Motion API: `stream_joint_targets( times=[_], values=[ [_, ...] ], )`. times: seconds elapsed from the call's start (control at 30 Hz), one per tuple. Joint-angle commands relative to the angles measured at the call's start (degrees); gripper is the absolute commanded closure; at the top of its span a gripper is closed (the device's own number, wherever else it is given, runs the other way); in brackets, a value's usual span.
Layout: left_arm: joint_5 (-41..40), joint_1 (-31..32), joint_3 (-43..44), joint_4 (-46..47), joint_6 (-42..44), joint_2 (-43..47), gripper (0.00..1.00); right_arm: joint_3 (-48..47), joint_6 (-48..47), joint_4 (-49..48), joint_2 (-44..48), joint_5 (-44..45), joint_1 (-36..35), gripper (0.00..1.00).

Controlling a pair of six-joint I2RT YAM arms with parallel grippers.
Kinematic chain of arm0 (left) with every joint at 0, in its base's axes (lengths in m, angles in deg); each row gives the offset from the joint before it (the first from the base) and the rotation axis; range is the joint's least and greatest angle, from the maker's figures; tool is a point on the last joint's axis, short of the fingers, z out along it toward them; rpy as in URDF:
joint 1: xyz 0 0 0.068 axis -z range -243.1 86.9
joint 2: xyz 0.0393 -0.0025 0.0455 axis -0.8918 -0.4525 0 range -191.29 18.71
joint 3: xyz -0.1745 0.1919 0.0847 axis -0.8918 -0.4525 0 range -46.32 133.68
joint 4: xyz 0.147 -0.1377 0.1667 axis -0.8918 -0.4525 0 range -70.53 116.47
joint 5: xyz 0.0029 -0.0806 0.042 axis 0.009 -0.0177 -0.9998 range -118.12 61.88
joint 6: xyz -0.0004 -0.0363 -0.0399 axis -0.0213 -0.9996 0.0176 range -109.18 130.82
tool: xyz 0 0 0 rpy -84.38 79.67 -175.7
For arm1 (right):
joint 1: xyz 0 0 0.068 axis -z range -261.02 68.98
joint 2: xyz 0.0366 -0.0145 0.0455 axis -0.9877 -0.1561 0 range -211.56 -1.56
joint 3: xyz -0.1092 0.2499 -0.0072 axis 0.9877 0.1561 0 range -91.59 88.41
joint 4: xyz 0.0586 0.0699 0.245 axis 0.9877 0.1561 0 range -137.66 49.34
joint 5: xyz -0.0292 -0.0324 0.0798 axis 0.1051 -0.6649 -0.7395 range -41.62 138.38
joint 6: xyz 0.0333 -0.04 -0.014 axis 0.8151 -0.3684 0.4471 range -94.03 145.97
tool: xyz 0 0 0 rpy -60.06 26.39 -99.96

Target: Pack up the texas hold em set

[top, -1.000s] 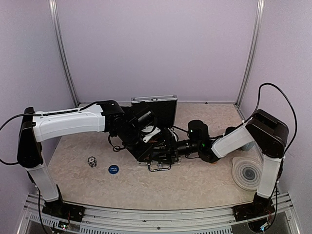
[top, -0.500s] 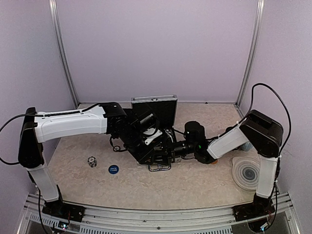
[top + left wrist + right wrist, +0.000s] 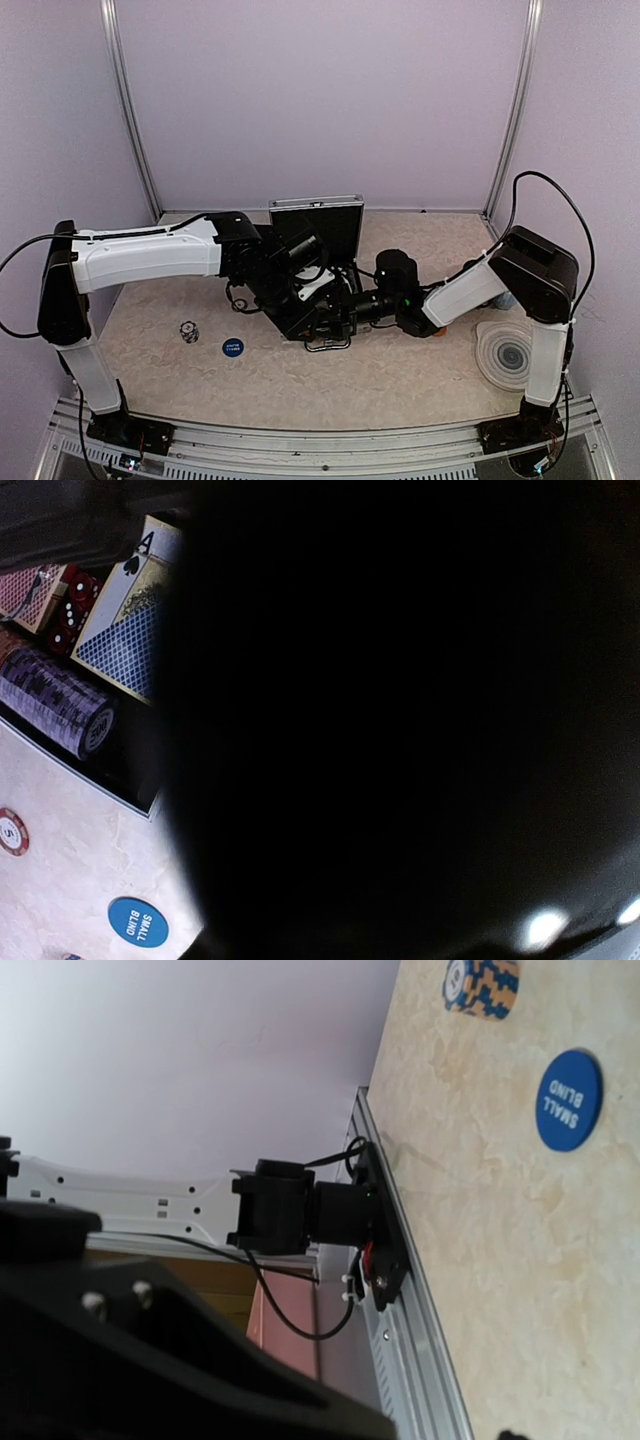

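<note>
**Silver case open at mid-worktop, both arms over it**

Far left on the worktop (image 3: 350, 385): a small chip stack (image 3: 188, 331), then a blue "small blind" button (image 3: 232, 347) near it, both outside the case. Centre: the silver case (image 3: 335, 225), lid upright, base under both arms. Holds, in the left wrist view, a red deck (image 3: 20, 590), red dice (image 3: 68, 612), a blue deck (image 3: 120, 635) and a row of dark chips (image 3: 60, 700). One red chip (image 3: 11, 832) out on the worktop near its edge. Left jaws and right jaws over the base; cannot tell whether clenched or released. Far right: a ringed grey coaster (image 3: 510, 355).
</note>
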Motion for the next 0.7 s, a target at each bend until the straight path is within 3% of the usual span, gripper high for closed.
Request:
stream_joint_targets(
  times=[0.0,0.13,0.3,0.47,0.63,0.67],
  values=[
    [0.84,0.51,-0.19,1.29,0.23,-0.56,1.00,-1.36,-1.41,-0.93,-1.16,-2.77,-1.31,0.30],
    [0.65,0.80,-0.33,1.25,0.42,-0.82,1.00,-1.68,-2.02,-0.25,-1.53,-3.40,-1.56,0.45],
    [0.62,0.91,-0.62,0.85,0.74,-1.22,1.00,-2.10,-3.49,1.89,-1.92,-4.42,-1.80,0.56],
    [0.54,1.07,-0.89,0.84,0.64,-1.19,1.00,-2.35,-4.98,3.90,-1.77,-5.28,-1.85,0.80],
    [-0.13,1.16,-0.92,0.83,0.39,-1.10,1.00,-3.09,-6.94,5.85,-0.97,-5.18,-1.77,0.97],
    [-0.32,1.13,-0.93,0.69,0.38,-1.02,0.92,-3.12,-7.22,6.07,-0.70,-4.99,-1.73,0.99]
  ],
)
